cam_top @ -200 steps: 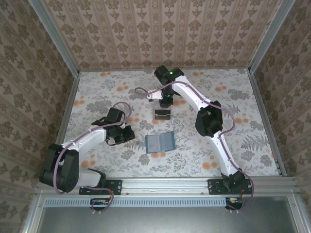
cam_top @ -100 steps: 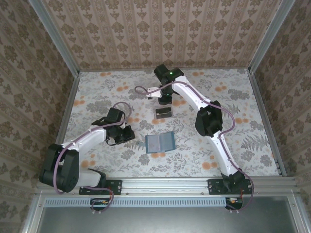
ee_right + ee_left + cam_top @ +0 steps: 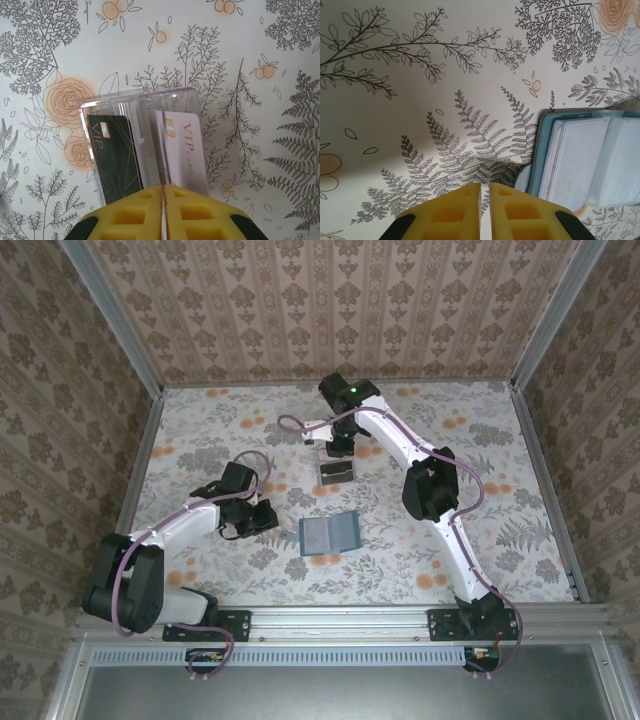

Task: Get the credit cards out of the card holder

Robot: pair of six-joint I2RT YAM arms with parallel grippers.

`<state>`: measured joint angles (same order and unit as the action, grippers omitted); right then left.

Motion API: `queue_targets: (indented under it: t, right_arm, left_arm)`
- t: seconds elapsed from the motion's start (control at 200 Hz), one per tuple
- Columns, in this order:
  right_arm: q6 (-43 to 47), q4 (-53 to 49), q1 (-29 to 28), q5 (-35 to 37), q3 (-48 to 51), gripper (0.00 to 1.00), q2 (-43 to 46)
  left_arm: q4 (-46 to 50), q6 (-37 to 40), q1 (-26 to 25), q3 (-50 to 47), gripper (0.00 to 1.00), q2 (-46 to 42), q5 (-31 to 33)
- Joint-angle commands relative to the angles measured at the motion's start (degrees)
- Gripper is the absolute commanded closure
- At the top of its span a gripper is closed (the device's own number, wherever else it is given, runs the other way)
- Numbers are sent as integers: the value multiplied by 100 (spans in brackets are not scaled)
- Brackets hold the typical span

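Note:
The teal card holder [image 3: 329, 534] lies open and flat at the table's middle; its blue rim and pale clear pockets [image 3: 570, 160] show in the left wrist view. My left gripper [image 3: 263, 518] [image 3: 485, 187] hovers just left of it, shut with nothing between the fingers. A dark credit card [image 3: 115, 155] lies in a clear plastic tray [image 3: 337, 473] [image 3: 135, 97]. A pale credit card [image 3: 185, 150] slants over the tray's right half, and its near left edge runs into my right gripper [image 3: 338, 448] [image 3: 163, 187], which is shut on it.
The floral tablecloth [image 3: 480, 530] covers the whole table. Patterned walls with metal posts [image 3: 540, 450] close it in on three sides. Bare cloth lies to the right of the holder and along the front edge.
My right gripper has barely moved and is still at the tray. The left arm has shifted only a little; the holder has not moved.

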<state>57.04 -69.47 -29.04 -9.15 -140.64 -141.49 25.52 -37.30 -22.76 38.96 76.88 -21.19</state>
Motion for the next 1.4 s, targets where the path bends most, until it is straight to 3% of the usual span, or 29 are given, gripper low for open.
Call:
queue_targets:
  t: [0.0, 0.51, 1.22, 1.39]
  right_arm:
    - [-356, 173, 105, -262, -92, 86, 241]
    - [-571, 1109, 118, 43, 419, 80, 143]
    - [-307, 701, -1, -121, 696, 80, 369]
    - [-849, 878, -13, -74, 836, 79, 837]
  left_arm:
    - [50, 12, 45, 119, 86, 55, -76]
    - [107, -5, 22, 119, 86, -59, -43]
    - [134, 22, -167, 316, 85, -86, -96]
    - [56, 12, -299, 458, 86, 6, -146]
